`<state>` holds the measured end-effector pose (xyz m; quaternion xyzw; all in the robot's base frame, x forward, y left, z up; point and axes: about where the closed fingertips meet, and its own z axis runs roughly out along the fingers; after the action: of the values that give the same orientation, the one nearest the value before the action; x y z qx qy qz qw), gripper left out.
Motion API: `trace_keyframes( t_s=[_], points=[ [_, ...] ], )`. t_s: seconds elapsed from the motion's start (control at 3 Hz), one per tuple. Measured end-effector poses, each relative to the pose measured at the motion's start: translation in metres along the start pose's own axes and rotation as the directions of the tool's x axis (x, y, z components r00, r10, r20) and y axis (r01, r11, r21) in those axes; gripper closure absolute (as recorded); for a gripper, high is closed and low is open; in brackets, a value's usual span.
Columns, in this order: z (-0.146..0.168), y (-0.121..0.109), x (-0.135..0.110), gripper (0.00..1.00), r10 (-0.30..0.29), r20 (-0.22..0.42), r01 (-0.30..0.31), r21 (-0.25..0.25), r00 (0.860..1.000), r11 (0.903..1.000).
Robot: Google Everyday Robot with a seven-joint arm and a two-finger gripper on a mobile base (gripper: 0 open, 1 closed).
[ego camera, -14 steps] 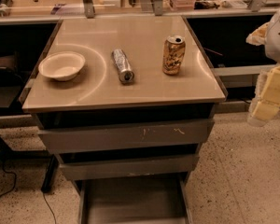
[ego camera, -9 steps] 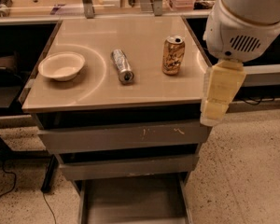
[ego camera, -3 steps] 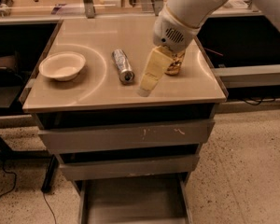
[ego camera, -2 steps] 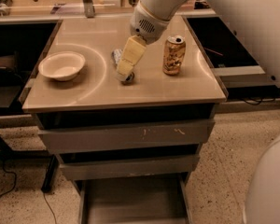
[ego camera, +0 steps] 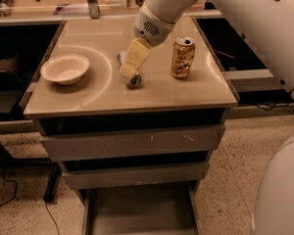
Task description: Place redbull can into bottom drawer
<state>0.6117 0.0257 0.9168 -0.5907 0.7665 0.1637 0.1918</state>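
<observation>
The redbull can (ego camera: 134, 81) lies on its side on the tan cabinet top (ego camera: 157, 93), left of centre, its shiny round end facing me. My gripper (ego camera: 130, 68) hangs from the white arm directly over the can and covers most of its body; only the near end and a bit of the far end show. I cannot tell whether it touches the can. The bottom drawer (ego camera: 142, 210) stands pulled out at the foot of the cabinet, its flat grey floor bare.
A gold-orange soda can (ego camera: 182, 58) stands upright right of my gripper. A white bowl (ego camera: 65, 68) sits at the left of the top. Two shut grey drawers (ego camera: 132, 143) lie above the open one. My white arm fills the upper right.
My arm has swung in from the right, past the gold-orange can, and come down over the redbull can. The cans, bowl and drawers have not moved.
</observation>
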Motion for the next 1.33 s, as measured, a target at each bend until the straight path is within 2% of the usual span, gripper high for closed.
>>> trace_keyframes(
  t_s=[0.33, 0.67, 1.0, 1.33],
  points=[
    [0.018, -0.027, -0.005, 0.0, 0.071, 0.02, -0.072, 0.024, 0.997, 0.9971],
    [0.029, -0.052, -0.001, 0.0, 0.157, 0.016, -0.157, 0.071, 0.988, 0.985],
    [0.037, -0.069, 0.007, 0.0, 0.236, 0.021, -0.237, 0.085, 0.972, 0.9679],
    [0.038, -0.069, 0.007, 0.0, 0.24, 0.02, -0.241, 0.084, 0.97, 0.9668]
  ],
)
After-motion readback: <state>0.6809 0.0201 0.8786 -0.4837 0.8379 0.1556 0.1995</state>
